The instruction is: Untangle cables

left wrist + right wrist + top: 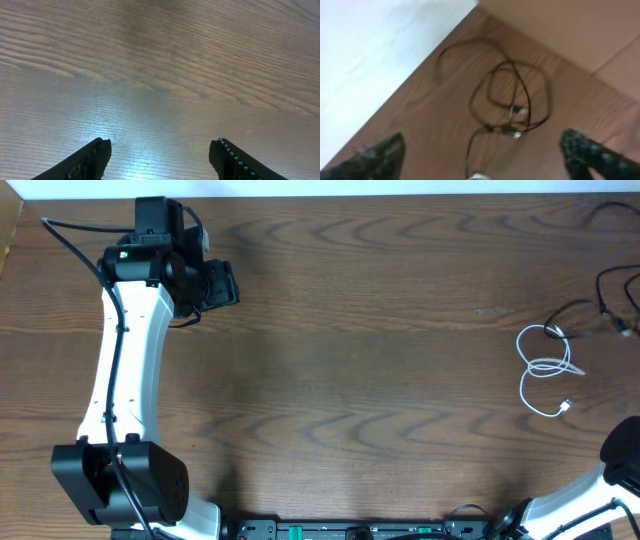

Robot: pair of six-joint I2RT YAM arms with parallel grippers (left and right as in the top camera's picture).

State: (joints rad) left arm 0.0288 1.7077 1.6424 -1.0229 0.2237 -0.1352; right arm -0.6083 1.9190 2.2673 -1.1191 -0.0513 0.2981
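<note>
The right gripper (482, 150) stands wide open. Its two dark fingers sit at the lower corners of the blurred wrist view and nothing is clamped between them. Just ahead of it lies the black cable (510, 100), coiled into overlapping loops with small pale plug ends near the middle of the coil. One loose strand arcs away toward the table's far edge, and another tail runs back toward the gap between the fingers. Seen from overhead, this black tangle sits against the right edge of the picture. The white cable (545, 368) lies just beside it, toward the table's middle. Its long axis runs from the far side toward the near side, with two loops at the far end and the plug end pointing to the far right. Well apart, at the far left, the left gripper (160, 160) is also open, with only bare wood between its fingers. The table (380, 380) is dark brown with a bold wavy grain. A white surface borders its far edge, and a tan panel meets its far right corner.
</note>
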